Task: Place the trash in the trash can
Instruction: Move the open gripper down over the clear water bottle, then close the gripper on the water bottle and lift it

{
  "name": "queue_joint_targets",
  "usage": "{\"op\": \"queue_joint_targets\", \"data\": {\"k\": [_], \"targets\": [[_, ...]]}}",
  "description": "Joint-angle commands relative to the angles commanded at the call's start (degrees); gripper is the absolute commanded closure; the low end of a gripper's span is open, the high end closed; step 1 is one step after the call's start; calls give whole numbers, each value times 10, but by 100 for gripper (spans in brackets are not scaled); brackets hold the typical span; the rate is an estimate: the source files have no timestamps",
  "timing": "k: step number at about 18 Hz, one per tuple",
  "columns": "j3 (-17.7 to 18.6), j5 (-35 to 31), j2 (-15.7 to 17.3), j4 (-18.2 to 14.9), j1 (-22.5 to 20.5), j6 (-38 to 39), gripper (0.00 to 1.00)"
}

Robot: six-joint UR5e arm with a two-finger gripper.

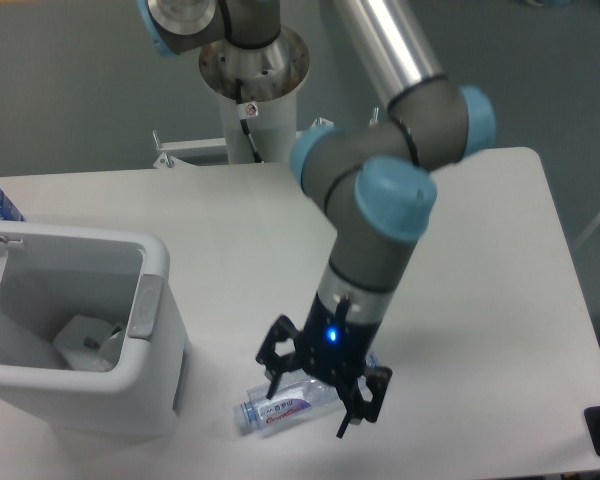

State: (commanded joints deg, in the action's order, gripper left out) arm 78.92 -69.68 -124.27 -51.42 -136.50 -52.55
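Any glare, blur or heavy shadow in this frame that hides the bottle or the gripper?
Fixed camera: soft, even light and only faint shadows on the table; the gripper is dark but sharp, open over the clear bottle, whose label stays readable as red-and-purple; a small blue light glows on the wrist; no strong glare.
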Motion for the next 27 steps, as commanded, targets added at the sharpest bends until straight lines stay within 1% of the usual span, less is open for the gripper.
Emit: {"op": "queue_joint_targets", "data": {"k": [3, 5, 8, 13, 15, 16, 18, 20, 21, 24, 25, 26, 27], "targets": [[12, -11, -12, -15, 11, -15, 0], [28, -26, -15, -15, 16, -30, 0], [40, -54, -17, -16, 32, -41, 0], [44, -56, -32, -15, 38, -41, 0], [43, -70, -40, -14, 42, -41, 0], [43, -81, -40, -14, 44, -41, 0], [43, -85, -43, -14, 55, -40, 0], [41, -90, -44, -15, 55, -40, 1], [39, -98, -45, -15, 55, -40, 7], [37, -111, -45, -20, 55, -42, 41], [36, -111, -44, -20, 55, -42, 50], [36, -111, -43, -21, 55, -42, 56], [35, -111, -42, -21, 55, -42, 61]]}}
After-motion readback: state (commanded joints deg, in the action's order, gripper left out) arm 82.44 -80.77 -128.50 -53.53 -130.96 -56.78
